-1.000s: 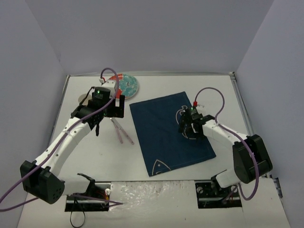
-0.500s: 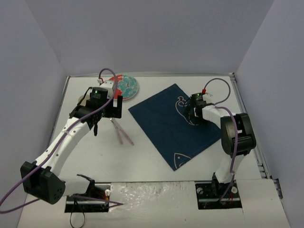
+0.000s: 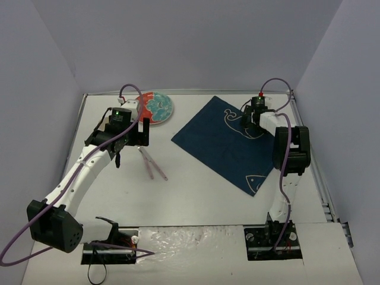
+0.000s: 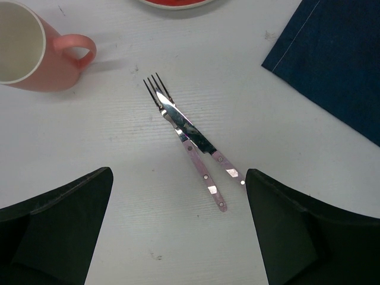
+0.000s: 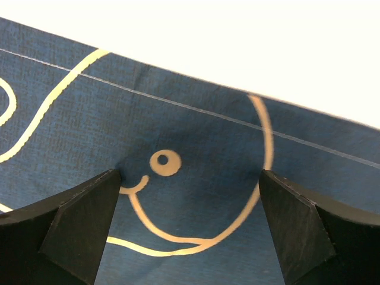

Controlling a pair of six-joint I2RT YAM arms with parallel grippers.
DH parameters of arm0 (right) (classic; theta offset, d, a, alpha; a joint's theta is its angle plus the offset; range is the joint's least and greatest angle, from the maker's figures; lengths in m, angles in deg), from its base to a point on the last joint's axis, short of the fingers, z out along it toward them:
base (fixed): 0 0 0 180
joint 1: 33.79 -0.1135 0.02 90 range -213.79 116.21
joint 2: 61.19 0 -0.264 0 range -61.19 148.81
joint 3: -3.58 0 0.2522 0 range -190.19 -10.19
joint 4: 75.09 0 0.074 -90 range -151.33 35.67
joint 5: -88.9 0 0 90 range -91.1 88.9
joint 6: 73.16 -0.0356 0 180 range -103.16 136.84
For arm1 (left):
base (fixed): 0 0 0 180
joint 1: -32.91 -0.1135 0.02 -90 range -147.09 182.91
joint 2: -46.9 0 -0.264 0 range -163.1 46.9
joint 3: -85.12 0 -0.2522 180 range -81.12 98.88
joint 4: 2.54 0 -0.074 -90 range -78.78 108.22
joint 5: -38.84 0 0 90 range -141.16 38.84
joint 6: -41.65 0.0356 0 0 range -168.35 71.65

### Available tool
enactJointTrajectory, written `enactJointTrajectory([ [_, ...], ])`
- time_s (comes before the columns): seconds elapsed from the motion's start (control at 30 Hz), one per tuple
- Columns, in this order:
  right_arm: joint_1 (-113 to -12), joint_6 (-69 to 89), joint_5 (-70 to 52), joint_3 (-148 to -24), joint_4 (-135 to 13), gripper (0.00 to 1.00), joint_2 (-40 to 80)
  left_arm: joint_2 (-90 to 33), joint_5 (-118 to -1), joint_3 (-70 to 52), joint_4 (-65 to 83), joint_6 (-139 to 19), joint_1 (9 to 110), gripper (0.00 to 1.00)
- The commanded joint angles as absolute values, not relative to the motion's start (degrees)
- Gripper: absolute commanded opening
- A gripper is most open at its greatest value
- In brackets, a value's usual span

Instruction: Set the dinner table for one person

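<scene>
On the white dinner table (image 3: 196,199) a dark blue placemat (image 3: 228,142) with fish drawings lies skewed at the far right. My right gripper (image 3: 252,117) (image 5: 190,184) stands open over its far right edge, fingertips (image 5: 89,202) down on the cloth (image 5: 196,136). A pink-handled fork (image 4: 202,175) and knife (image 4: 193,135) lie crossed on the table (image 4: 119,130), seen from above as a thin pair (image 3: 152,164). My left gripper (image 3: 132,134) (image 4: 178,199) hovers open well above them, holding nothing.
A red and teal plate (image 3: 157,107) sits at the back, left of the placemat. In the left wrist view a pink mug (image 4: 32,50) stands left of the fork. Lavender walls (image 3: 41,107) close in the table on three sides.
My right gripper has swept to the far right, dragging and turning the placemat with it, and its jaws have widened a little. My left gripper has drifted slightly back and left.
</scene>
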State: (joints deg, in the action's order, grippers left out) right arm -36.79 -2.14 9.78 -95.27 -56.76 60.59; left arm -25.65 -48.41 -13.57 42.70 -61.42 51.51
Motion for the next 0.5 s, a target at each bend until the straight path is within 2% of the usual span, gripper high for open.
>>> enactJointTrajectory([
  [0.0,-36.9,2.2,7.4,-97.0,-56.2,1.00,51.9,-25.3,-49.3,-12.9,40.1,-61.6,50.8,0.92],
  [0.23,-36.4,-1.2,9.5,-83.2,-59.6,1.00,40.8,-24.9,-49.8,-13.2,39.9,-62.0,50.8,0.92],
  [0.47,-35.5,-3.5,6.4,-76.2,-59.8,1.00,40.4,-25.2,-50.3,-13.3,39.9,-62.2,50.8,0.92],
])
